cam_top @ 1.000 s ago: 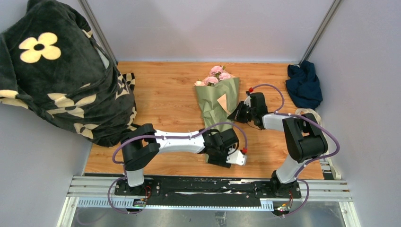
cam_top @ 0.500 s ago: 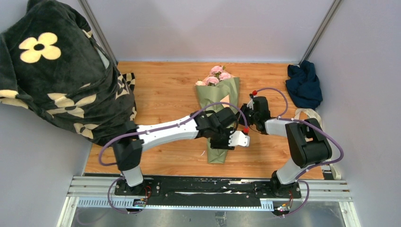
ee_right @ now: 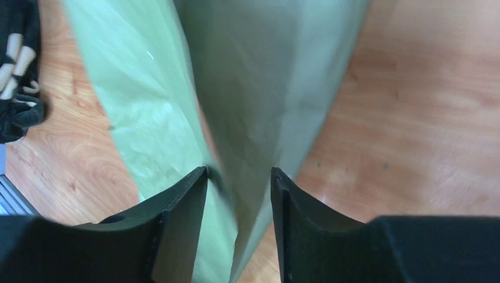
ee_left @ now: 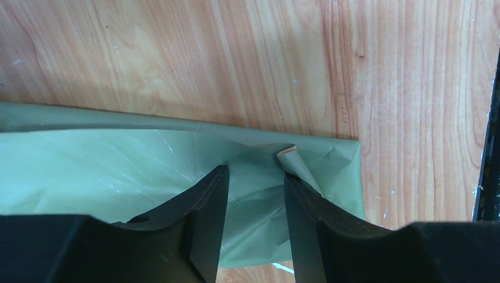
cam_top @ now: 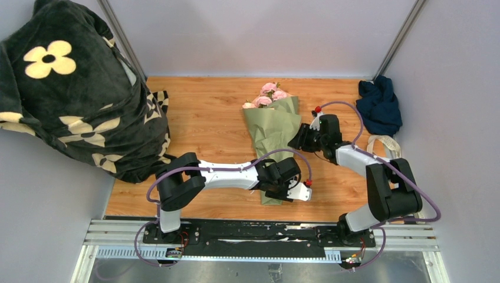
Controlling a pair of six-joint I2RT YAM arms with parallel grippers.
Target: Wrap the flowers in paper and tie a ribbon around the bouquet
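1. Olive-green paper (ee_left: 88,171) is already rolled round the flowers (cam_top: 268,94), so the bouquet (cam_top: 271,127) lies on the wooden counter (cam_top: 206,118) with its pink blooms at the far end and its narrow tail pointing toward my bases. Nothing holds that roll closed, as far as I can see.
2. My left claw (ee_left: 255,172) stands over the tail with its jaws parted, and a raised crease and a small curled corner of paper sit in the gap. It clamps nothing. If I close here I would likely pinch only that loose crease and tear or crumple it, not gather the cone.
3. My right claw (ee_right: 239,171) is also parted, straddling a long fold on the cone's right flank. That view is blurred, so I cannot tell whether the pads touch the sheet. With neither claw gripping, the springy overlap may spread open and the stems may show again.
4. The ribbon (cam_top: 386,141) lies well apart at the counter's right edge, near the navy cloth (cam_top: 378,106), and part of it seems to hang over the side. Reaching for it takes one claw off the wrap, and a careless tug could drag it off the counter altogether.
5. Pressing down hard on the tail could slide the whole bouquet, or bend the thin stems inside.
6. My two arms sit close together over the cone, so crossing them for the ribbon risks a knock or snagged purple cables.
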